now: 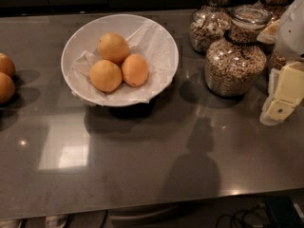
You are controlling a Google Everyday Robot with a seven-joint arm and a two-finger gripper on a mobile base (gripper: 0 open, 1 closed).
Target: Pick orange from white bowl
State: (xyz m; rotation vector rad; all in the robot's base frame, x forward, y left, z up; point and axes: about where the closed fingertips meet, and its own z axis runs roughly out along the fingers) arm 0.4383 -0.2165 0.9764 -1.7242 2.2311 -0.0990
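The white bowl (161, 37), lined with crumpled white paper, stands on the dark grey counter at the back left of centre. Three fruits lie in it. The orange (135, 70) is the deeper-coloured, slightly egg-shaped one on the right side of the pile. It touches two paler, rounder fruits, one behind (113, 47) and one to its left (105, 75). My gripper (279, 106), cream-coloured, hangs at the right edge of the view. It is well above the counter, far to the right of the bowl, and holds nothing that I can see.
Several glass jars of cereal stand at the back right; the largest (235, 56) is between the bowl and my gripper. Two more orange fruits (5, 77) lie at the left edge. The counter's front edge (142, 208) runs along the bottom, with cables below.
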